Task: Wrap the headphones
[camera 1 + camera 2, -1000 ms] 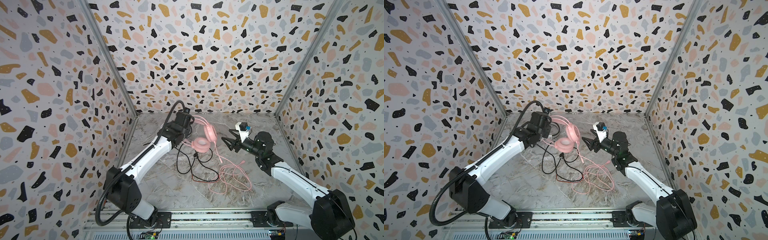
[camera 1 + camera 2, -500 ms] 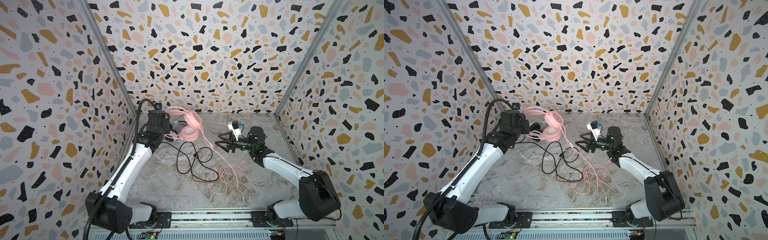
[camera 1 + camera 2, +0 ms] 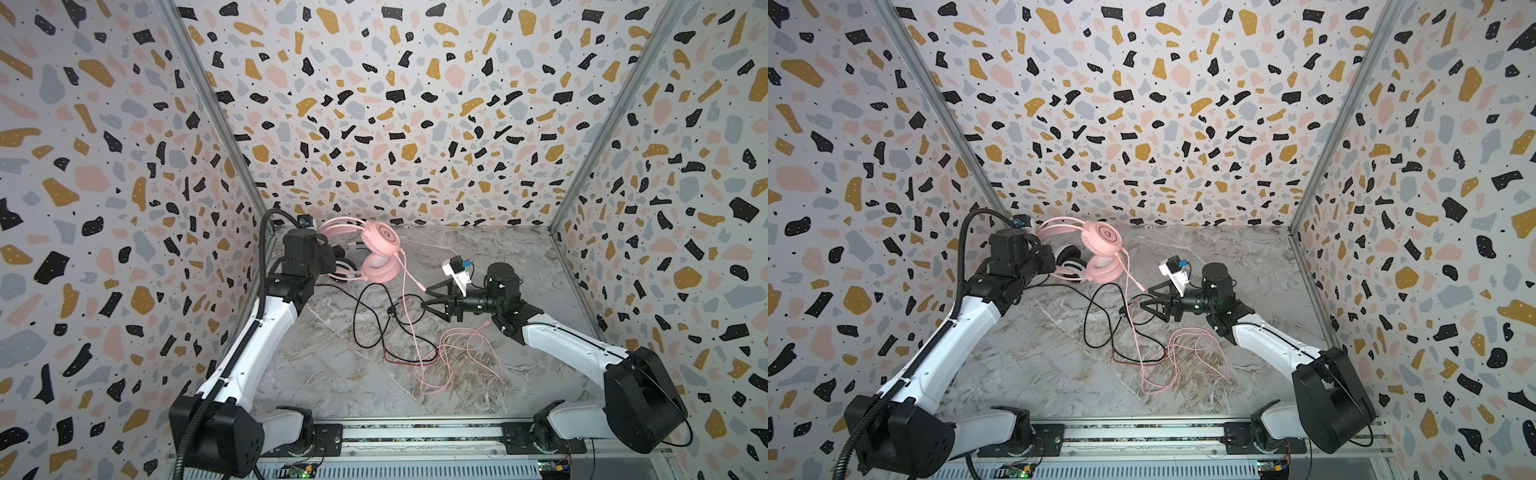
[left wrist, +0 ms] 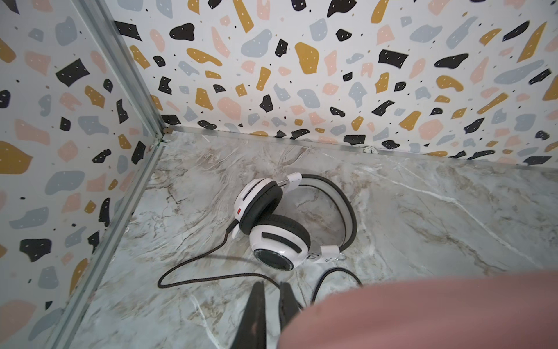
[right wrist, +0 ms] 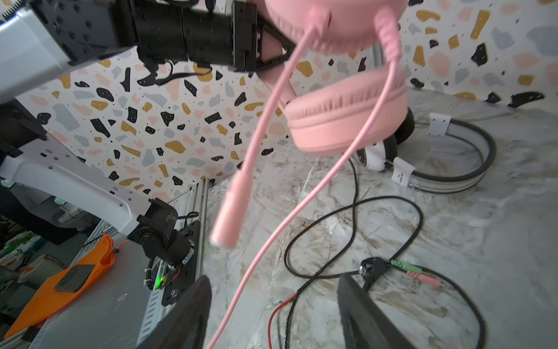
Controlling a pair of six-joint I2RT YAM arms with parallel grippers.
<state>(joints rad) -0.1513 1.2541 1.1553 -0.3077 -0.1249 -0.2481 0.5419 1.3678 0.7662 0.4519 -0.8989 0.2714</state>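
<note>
1. The left gripper (image 4: pixel 271 287) is clamped on the pink headset (image 3: pixel 380 239), holding it in the air near the back-left corner; the right gripper (image 3: pixel 424 299) gapes empty, just beside the dangling pink cable (image 3: pixel 409 286)
2. The white headset (image 4: pixel 271 229), black-striped, lies on the marble tabletop (image 3: pixel 478 257) beneath the pink one
3. The ear cushions are padded and wrinkled; the black cable (image 3: pixel 365 316) lies in loose loops

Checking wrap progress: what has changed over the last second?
The left gripper, shut on the pink headset, raised it and carried it toward the back left corner, over the white headset; its pink cable now hangs. The right gripper, open, moved left toward that hanging cable. Unchanged: white headset, black cable and the pink loops on the table.
</note>
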